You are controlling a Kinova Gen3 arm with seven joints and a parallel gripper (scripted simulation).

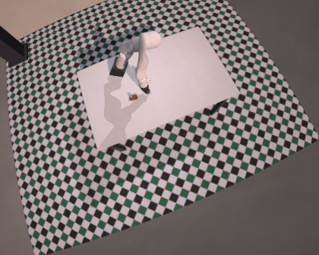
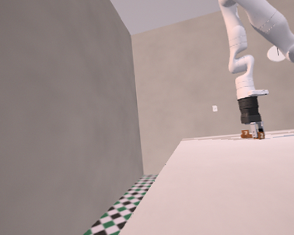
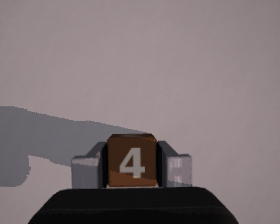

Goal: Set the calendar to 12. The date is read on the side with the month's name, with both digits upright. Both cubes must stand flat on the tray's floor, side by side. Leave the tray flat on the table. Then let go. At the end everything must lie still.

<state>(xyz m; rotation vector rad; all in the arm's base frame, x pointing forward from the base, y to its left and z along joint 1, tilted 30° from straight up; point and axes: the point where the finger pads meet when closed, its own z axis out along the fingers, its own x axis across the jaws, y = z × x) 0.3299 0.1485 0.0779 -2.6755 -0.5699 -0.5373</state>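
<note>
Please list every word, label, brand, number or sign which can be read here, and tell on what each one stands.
"4": in pale print on the brown cube between the fingers of the hand.
Too small to read: the pale marks on the other brown piece on the table.
No word or brand can be read.

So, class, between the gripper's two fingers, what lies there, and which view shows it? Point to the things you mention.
A brown cube (image 2: 261, 135) (image 3: 132, 161) showing a 4, between the two fingers of the gripper (image 1: 147, 91) (image 2: 258, 133) (image 3: 132, 157); the wrist view shows it.
</note>
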